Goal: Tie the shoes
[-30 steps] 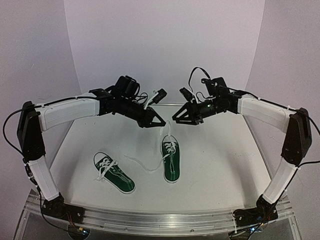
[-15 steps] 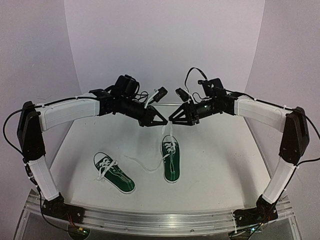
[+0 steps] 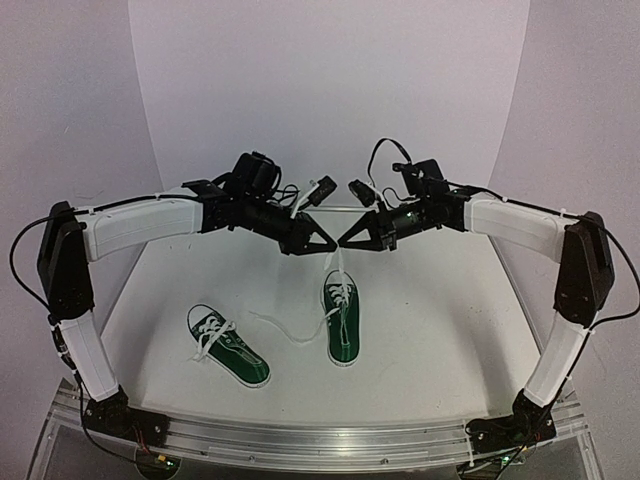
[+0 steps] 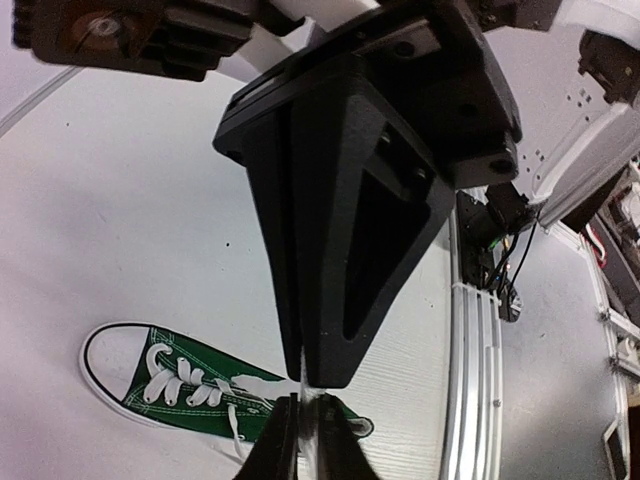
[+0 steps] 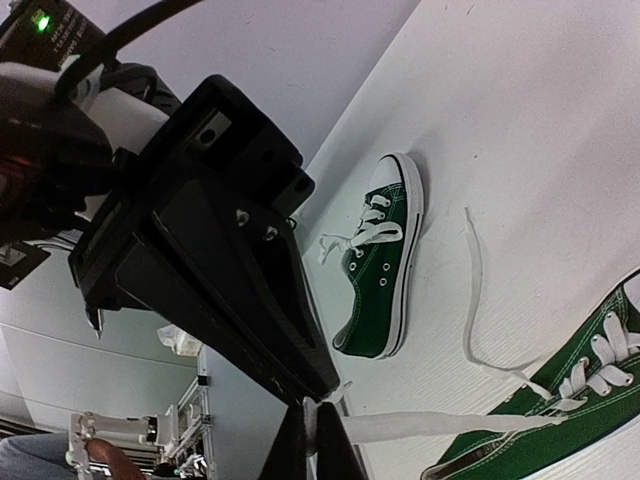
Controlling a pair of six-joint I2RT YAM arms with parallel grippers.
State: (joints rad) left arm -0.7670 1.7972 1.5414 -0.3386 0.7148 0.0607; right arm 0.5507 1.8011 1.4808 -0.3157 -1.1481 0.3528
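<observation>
Two dark green sneakers with white laces lie on the white table: the left shoe [image 3: 228, 346] and the right shoe [image 3: 340, 318]. My left gripper [image 3: 328, 243] and right gripper [image 3: 345, 240] meet tip to tip above the right shoe. Both are shut on one white lace [image 3: 333, 268] that rises taut from it. In the left wrist view my left gripper [image 4: 305, 378] pinches the lace [image 4: 309, 392] over the right shoe [image 4: 190, 385]. In the right wrist view my right gripper [image 5: 325, 392] holds the lace [image 5: 430, 425]. The right shoe's other lace [image 3: 285, 328] lies loose on the table.
The left shoe [image 5: 385, 270] has laces tied in a bow lying over its side. An aluminium rail [image 3: 320, 440] runs along the table's near edge by the arm bases. A curved white backdrop encloses the table's far side.
</observation>
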